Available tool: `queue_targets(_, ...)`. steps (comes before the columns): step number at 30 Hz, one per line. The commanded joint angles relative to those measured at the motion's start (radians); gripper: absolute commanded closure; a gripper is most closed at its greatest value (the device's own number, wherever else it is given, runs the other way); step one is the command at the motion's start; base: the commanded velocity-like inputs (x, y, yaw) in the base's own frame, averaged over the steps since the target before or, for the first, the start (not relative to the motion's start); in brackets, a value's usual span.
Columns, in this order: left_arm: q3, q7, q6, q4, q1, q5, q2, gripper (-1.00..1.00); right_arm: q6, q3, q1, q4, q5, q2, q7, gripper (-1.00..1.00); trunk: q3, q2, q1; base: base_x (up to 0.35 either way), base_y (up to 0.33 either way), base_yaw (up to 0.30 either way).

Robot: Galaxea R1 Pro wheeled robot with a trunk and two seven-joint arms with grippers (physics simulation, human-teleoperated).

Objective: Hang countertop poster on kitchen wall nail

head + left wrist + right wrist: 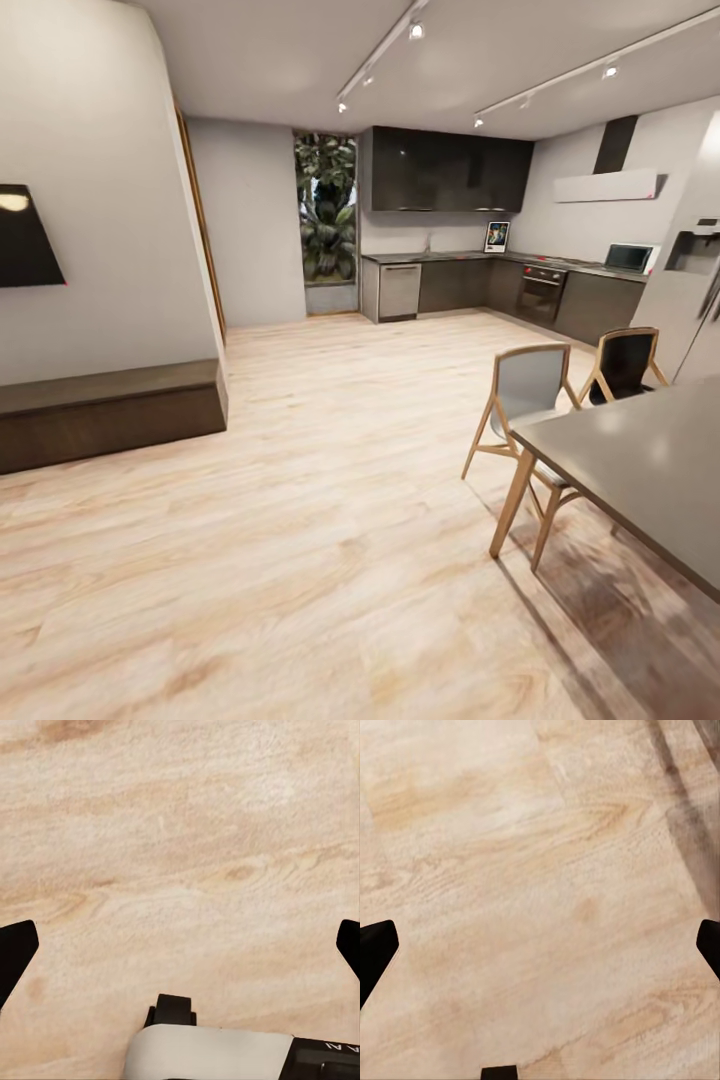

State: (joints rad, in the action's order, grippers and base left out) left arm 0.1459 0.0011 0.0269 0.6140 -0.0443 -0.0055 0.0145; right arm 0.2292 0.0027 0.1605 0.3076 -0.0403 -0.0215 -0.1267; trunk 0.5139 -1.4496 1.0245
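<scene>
Far across the room, the poster [496, 237] stands upright on the kitchen countertop [470, 257], leaning against the pale wall in the corner under the dark upper cabinets. The dark worktop runs on along the right wall over dark cabinet fronts. No wall nail can be made out at this distance. My left gripper [180, 945] hangs over bare wooden floor, its two dark fingertips [16, 949] wide apart with nothing between them. My right gripper [540, 945] is likewise open and empty above the floor.
A dark dining table [650, 470] with two wooden chairs [525, 400] stands at the right. A low dark bench [110, 410] runs along the left wall under a wall screen [25, 235]. A fridge [695, 300] stands at far right. Wooden floor [330, 480] stretches towards the kitchen.
</scene>
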Motion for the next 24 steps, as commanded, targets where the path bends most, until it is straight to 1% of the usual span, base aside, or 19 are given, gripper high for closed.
queue_targets(1,0.003,0.000,0.001,0.001,0.000,-0.001,0.001,-1.00,0.002,0.000,0.001,-0.001,-0.004,0.000,-0.004,-1.00,0.001,0.000,0.001,0.285,0.043,0.000)
queue_targets(24,0.003,0.000,0.002,0.001,0.000,0.001,0.002,-1.00,0.002,0.000,0.001,-0.001,-0.004,0.000,-0.004,-1.00,0.001,0.000,0.001,0.331,0.114,0.000)
